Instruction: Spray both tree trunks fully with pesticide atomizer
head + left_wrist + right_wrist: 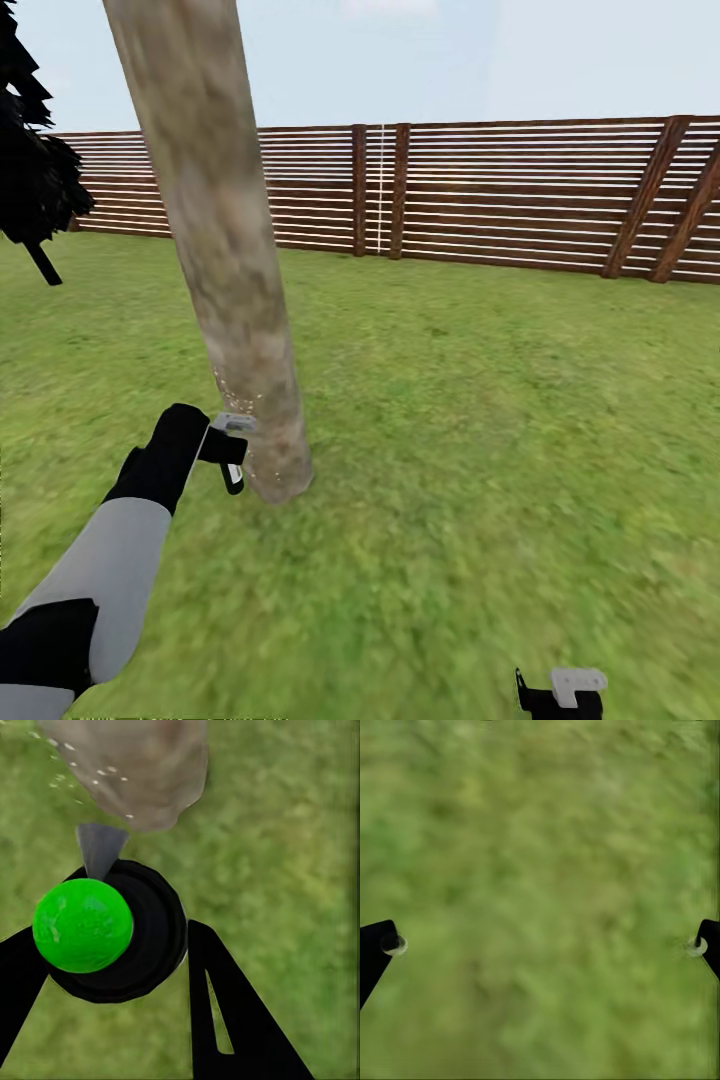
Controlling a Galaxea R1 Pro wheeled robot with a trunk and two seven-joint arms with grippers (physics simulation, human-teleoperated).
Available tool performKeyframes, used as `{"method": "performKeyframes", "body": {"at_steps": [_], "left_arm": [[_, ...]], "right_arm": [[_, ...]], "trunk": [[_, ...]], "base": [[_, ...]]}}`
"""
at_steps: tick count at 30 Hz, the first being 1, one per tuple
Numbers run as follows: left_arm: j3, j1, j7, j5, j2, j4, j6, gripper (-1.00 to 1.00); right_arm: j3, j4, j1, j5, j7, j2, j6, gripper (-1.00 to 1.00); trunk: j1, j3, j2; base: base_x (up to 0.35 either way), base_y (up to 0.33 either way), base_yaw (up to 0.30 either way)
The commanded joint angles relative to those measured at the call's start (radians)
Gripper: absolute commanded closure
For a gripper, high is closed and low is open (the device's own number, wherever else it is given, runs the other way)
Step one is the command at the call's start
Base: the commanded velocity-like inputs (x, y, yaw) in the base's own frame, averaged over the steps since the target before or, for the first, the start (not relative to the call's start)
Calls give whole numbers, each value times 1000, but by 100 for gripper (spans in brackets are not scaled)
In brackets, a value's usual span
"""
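Pale, blotchy bark is taking the spray right now: the tree trunk [225,260] is rising at a slight lean from the lawn [480,420], and the left gripper [236,455] is working low at its base, just beside the bark on the trunk's left. Whitish specks of pesticide [228,392] are dotting the lower bark, and in the left wrist view more specks [71,761] are drifting across the trunk's foot [142,772].

Between the left fingers [232,1012] the pesticide atomizer [124,934] is sitting, seen end-on as a dark round body with a bright green ball at its top and a grey nozzle aimed at the trunk. The jaws are pinching it from either side, the bottle centred in the gap and the nozzle poking out beyond the fingertips.

To do this step well, the operator is probably needing to keep the nozzle square to the bark and close, then sweep upward and around, since the specks are reaching only the lowest stretch and the higher bark looks bare.

Down at the near right, the right gripper [562,692] is hanging over grass, its fingertips [382,945] spread wide with nothing between them.

Beyond, the slatted wooden fence [500,190] is closing off the far side, and a black conifer [30,160] is standing at the far left.
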Motion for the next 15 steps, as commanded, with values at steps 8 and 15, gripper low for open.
{"method": "performKeyframes", "body": {"at_steps": [8,15], "left_arm": [[7,-1,-10,-12,0,-2,2,100],[7,15,-9,-12,0,0,2,100]], "right_arm": [[-3,2,-1,11,-8,0,-3,-100],[-3,2,-1,11,-8,0,-3,-100]], "trunk": [[0,-1,0],[0,-1,0]], "base": [[0,-275,258],[0,-275,191]]}}
